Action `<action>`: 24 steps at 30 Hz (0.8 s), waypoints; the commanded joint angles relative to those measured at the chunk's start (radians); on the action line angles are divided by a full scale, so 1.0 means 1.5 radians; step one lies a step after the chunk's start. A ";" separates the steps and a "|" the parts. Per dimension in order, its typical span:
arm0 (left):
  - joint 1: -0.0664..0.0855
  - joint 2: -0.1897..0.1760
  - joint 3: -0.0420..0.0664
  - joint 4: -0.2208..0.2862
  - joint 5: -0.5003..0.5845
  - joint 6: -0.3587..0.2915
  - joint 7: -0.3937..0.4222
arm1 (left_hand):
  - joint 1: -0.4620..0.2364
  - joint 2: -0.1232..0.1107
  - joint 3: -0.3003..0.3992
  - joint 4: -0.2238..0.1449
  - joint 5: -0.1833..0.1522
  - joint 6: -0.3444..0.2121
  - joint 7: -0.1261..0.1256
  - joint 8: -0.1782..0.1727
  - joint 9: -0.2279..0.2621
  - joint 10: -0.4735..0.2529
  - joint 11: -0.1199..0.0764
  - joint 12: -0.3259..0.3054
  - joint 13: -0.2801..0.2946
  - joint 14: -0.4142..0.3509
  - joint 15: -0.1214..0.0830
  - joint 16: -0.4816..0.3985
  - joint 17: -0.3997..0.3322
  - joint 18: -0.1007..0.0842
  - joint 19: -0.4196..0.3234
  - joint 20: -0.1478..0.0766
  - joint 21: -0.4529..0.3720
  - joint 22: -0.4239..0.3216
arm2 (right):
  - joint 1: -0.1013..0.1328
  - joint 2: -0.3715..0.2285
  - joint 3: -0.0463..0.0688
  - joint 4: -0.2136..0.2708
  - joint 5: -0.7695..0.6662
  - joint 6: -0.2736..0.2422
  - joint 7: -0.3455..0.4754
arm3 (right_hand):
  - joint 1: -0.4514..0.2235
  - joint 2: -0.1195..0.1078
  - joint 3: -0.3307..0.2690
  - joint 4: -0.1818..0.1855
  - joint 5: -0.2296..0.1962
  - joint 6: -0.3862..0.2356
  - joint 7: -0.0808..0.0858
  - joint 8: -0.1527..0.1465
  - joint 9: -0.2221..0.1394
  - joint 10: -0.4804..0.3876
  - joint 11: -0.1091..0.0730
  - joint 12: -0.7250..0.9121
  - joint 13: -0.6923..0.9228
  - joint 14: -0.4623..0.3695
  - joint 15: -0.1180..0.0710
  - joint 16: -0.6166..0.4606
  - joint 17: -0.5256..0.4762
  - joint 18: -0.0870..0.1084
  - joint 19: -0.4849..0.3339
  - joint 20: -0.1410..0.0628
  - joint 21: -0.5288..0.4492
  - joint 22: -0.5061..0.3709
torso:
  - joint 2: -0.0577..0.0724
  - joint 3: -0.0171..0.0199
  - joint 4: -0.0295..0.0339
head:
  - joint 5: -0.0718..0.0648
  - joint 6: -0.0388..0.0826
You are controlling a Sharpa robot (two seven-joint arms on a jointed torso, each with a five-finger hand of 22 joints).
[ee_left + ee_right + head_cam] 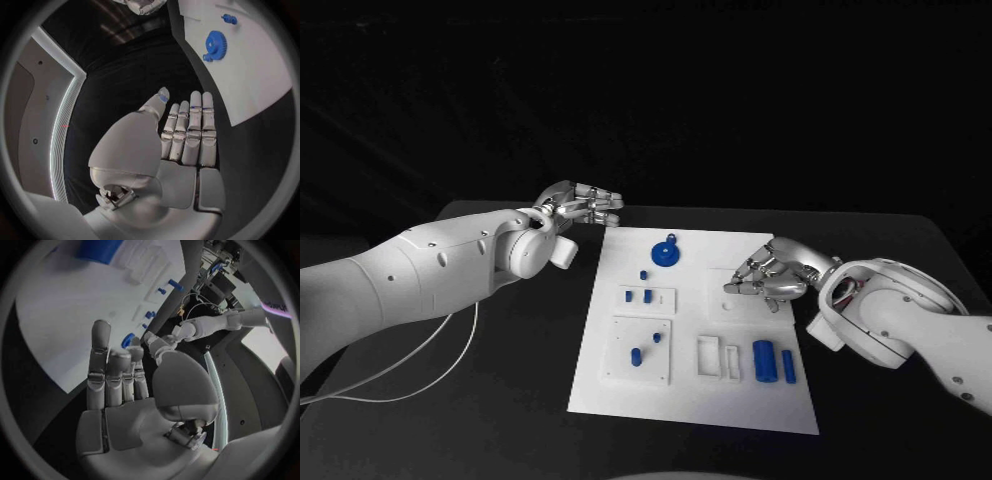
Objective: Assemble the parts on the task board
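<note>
The white task board (733, 400) lies in the middle of the black table. A blue gear (669, 252) sits near its far edge, with small blue pieces (642, 295) below it and blue pegs (640, 352) in a raised white block. A thick blue cylinder (764, 360) and a thinner one (790, 366) lie near the front right. My left hand (581, 207) hovers off the board's far left corner, flat and holding nothing (181, 145). My right hand (769, 275) hangs over the board's right edge, fingers curled, nothing in it (125, 390).
White slotted holders (718, 355) stand beside the cylinders. A thin white cable (430, 370) trails over the table at the left. The left wrist view shows the gear (215, 44) on the board (250, 75) beyond the fingers. Black table surrounds the board.
</note>
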 commanded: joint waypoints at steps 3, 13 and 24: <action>-0.001 -0.013 0.000 0.022 0.000 -0.004 0.015 | -0.003 0.003 -0.003 0.000 -0.002 -0.003 0.001 -0.001 0.000 0.016 -0.005 0.002 0.000 -0.002 -0.003 -0.003 0.001 0.001 0.001 0.003 0.004 -0.003 | 0.007 -0.029 0.001 -0.003 0.120 0.117 -0.127 | 0.003 -0.005 -0.045 0.035 0.064 -0.015 -0.012 -0.003 0.203 0.024 -0.004 0.074 0.107 0.006 -0.006 0.027 0.076 -0.013 0.018 -0.007 0.044 0.046 | -0.008 0.0017 -0.0070 | -0.025 -0.001; -0.002 -0.041 -0.001 0.066 -0.004 -0.009 0.020 | -0.006 0.000 0.001 0.003 -0.002 -0.005 0.000 -0.001 0.000 0.033 -0.010 0.003 0.001 -0.001 -0.005 -0.004 0.001 -0.001 0.002 0.001 0.004 -0.006 | 0.016 -0.068 -0.004 0.007 0.148 0.261 -0.303 | -0.024 0.005 -0.063 0.072 0.025 -0.051 0.013 -0.025 0.120 0.021 0.012 0.030 0.101 0.013 0.005 0.018 0.099 -0.002 0.017 0.005 0.040 0.061 | -0.014 0.0038 -0.0108 | -0.041 -0.008; -0.009 -0.048 -0.002 0.080 -0.005 -0.009 0.020 | -0.009 -0.003 0.003 0.006 -0.003 -0.006 0.000 -0.001 0.000 0.036 -0.010 0.003 0.001 0.000 -0.005 -0.003 0.002 -0.002 0.004 0.000 0.003 -0.010 | 0.017 -0.085 -0.032 0.051 0.119 0.281 -0.340 | -0.041 -0.014 -0.043 0.115 -0.030 -0.048 0.019 -0.024 0.049 0.027 0.015 0.026 0.114 0.019 0.008 0.017 0.125 0.001 0.022 0.008 0.043 0.087 | -0.021 0.0033 -0.0134 | -0.049 -0.020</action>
